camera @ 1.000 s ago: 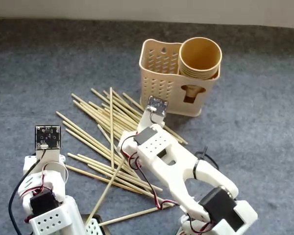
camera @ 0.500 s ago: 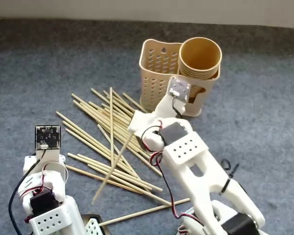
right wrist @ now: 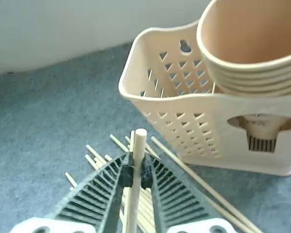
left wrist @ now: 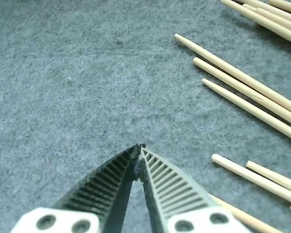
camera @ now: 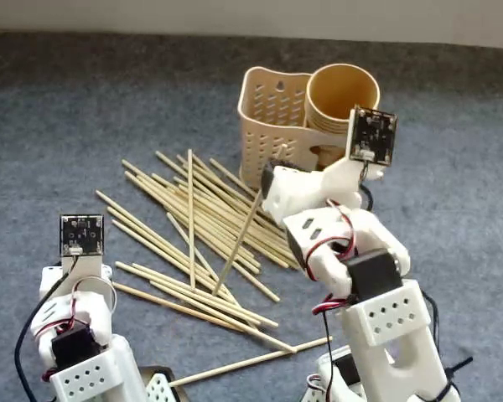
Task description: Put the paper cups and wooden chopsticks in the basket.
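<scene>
"Right wrist view is what bothers me. The right claw (right wrist: 135, 175) is pinched shut on one pale round wooden chopstick (right wrist: 137, 145). It grips close to the stick's far end, so just a stub pokes past the tips."

"And the long part?"

"High view has it slanting down to the near left, its low end over the loose heap of matching chopsticks (camera: 189, 218) on the grey felt tabletop (camera: 84, 109). I cannot tell whether it touches them. A thin round stick held at one spot could swivel, I think, or slip out."

"What else?"

"The cream perforated plastic basket (camera: 272, 113) stands just beyond the claw, at the far middle. If the stick goes across too low, the trailing end may rake the heap or knock the front wall. The basket looks light and could slide or tip."

"Room inside?"

"The stack of nested tan paper cups (camera: 342, 94) fills the right compartment, rims above the basket's edge. The left one looks open, so that is the target. A stick aimed right would likely bounce off the cups."

"The other arm?"

"Left claw (left wrist: 138, 148) is closed on nothing, above bare felt at the near left, with chopstick ends lying near it. No risk there, I'd say."
</scene>
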Motion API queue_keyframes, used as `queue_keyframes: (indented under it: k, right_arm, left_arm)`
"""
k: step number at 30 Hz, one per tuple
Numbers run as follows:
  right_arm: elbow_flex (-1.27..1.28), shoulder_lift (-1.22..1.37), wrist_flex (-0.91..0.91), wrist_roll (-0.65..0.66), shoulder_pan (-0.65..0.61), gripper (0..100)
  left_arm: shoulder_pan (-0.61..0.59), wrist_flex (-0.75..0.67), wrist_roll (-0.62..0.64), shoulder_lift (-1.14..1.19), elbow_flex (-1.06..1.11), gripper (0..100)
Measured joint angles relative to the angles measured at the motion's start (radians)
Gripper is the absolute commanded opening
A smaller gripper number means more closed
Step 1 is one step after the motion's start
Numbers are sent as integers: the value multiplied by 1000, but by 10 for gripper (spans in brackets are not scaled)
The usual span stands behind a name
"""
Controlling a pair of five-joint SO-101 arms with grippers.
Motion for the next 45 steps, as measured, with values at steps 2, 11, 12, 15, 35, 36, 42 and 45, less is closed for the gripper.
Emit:
queue_keyframes:
  k: [2,11,12,15,35,36,42,45]
  right_arm:
    - [-15,-32,-5,58,23,5]
    - [-169,-61,-64,187,97,5]
    - [-187,-61,-78,196,104,5]
    - [-230,-61,-146,221,130,5]
    - [-247,-55,-795,295,206,5]
    - [-249,-48,-813,295,206,5]
    - [-253,137,-902,295,206,5]
    - [-253,232,-934,295,207,5]
  left_arm:
    - [0,0,0,0,0,7]
    - [0,0,0,0,0,7]
    - [0,0,0,0,0,7]
    - [0,0,0,0,0,7]
    - [0,0,0,0,0,7]
    - [0,0,0,0,0,7]
    - [0,0,0,0,0,7]
    - [0,0,0,0,0,7]
